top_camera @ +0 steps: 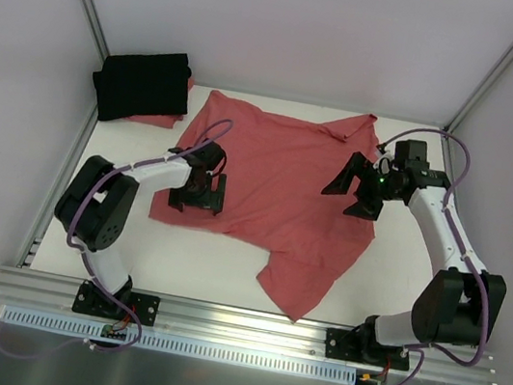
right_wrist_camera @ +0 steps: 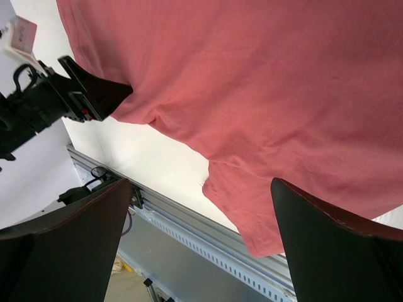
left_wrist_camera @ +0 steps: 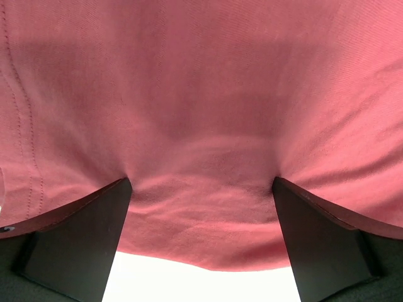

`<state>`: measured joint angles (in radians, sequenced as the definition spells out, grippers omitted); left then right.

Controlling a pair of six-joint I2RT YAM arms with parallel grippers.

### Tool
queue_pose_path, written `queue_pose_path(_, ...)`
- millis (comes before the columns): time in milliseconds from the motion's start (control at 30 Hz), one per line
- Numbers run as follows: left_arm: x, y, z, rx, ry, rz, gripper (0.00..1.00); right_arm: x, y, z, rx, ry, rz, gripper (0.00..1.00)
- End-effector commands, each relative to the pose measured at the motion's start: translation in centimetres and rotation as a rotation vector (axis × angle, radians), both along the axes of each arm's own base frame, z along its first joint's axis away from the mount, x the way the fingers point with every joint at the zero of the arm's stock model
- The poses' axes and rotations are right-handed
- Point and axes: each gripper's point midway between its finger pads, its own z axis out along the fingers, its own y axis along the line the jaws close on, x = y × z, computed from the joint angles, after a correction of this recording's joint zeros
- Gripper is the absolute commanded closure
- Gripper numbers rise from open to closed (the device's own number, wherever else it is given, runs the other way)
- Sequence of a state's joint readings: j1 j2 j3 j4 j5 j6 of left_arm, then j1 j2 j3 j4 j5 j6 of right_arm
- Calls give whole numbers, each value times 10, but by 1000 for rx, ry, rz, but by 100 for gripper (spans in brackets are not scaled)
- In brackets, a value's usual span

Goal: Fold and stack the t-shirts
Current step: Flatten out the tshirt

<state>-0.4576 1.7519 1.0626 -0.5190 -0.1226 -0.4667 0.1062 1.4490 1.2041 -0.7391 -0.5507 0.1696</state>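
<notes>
Coral-red t-shirt [top_camera: 267, 185], how does it lie? — Desk

Opened out flat but askew. Its long line runs from far left to near right, and one lobe reaches almost to the rail [top_camera: 246, 320]. Off its far-left corner sits the black t-shirt [top_camera: 142, 84], already folded. — Photographer

And the arms, left to right of it? — Desk

At its left edge the left gripper [top_camera: 198, 191] is down on the cloth with jaws spread wide. Its fingertips [left_wrist_camera: 116, 192] dimple the fabric just inside the border, with nothing pinched. Over the shirt's right side the right gripper [top_camera: 359, 191] hovers clear, equally wide and empty. — Photographer

What does the first fold hinge on? — Desk

Likely that left border. It lies directly under the left arm, the nearer one, and could be carried rightward across the body. Bare table [top_camera: 400, 274] flanks the shirt's right. The tight spots are the near lobe by the rail and the black t-shirt at far left. — Photographer
</notes>
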Motion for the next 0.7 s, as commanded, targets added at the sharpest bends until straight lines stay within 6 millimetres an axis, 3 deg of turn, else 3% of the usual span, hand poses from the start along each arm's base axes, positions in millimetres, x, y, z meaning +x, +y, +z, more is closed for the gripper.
queue_pose_path(0, -70, 21, -29, 60, 202, 60, 1, 4, 3, 28, 57, -72, -7, 0)
queue_pose_path(233, -113, 16, -33, 80, 267, 87, 1, 9, 4, 41, 88, -97, -19, 1)
queue_pose_path(500, -159, 16, -36, 102, 319, 83, 1, 7, 0, 43, 85, -111, -29, 0)
queue_pose_path(600, -162, 18, -29, 112, 309, 76, 1, 9, -3, 45, 79, -118, -41, 1)
queue_pose_path(667, -139, 10, -9, 109, 223, 58, 1, 15, -5, 51, 78, -130, -47, 1)
